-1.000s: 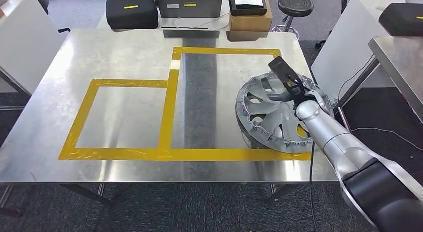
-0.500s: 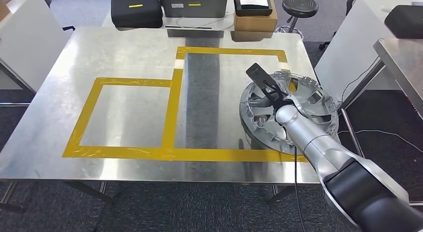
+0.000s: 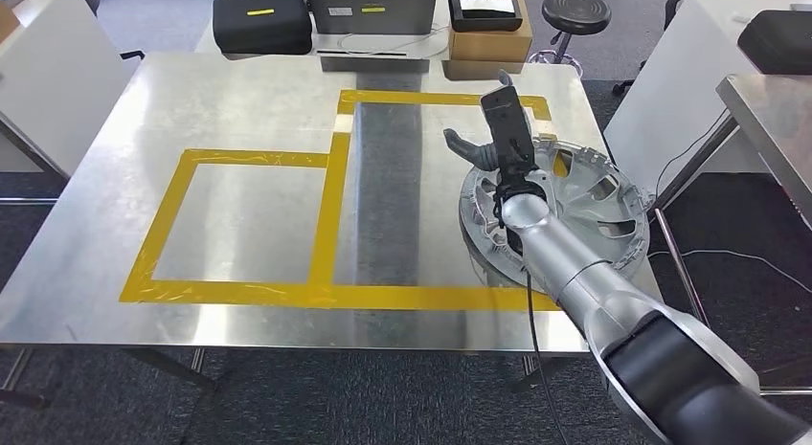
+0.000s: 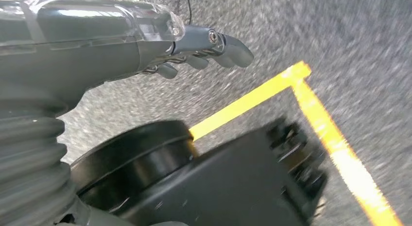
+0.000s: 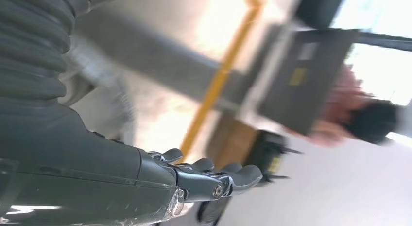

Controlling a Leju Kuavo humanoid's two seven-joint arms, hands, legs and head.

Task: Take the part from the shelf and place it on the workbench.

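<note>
the part point(image 3: 575, 211) is a big round grey wheel cover. it lies flat on the shiny metal workbench point(image 3: 239, 91), near the bench's right edge. it sits across the right side of the yellow tape frame point(image 3: 330, 206), and part of it sticks out past the tape toward the edge.

the right hand point(image 3: 498, 139) is up above the far left rim of the part, with its silver arm stretched over the part's middle. the hand is let go and holds nothing. its thumb sticks out to the side and its fingers point(image 5: 233, 177) are a little bent with space around them in the right wrist view.

the left hand point(image 4: 204, 48) hangs over grey carpet with a yellow line on it. its fingers are curled only a bit and there is nothing in them.

at the far end of the bench there is a black case point(image 3: 263, 21), a grey box point(image 3: 373, 10) and a brown cardboard box point(image 3: 485, 43) with a black remote point(image 3: 485, 7) on top. a round black stool point(image 3: 575, 12) stands just beside them.
</note>
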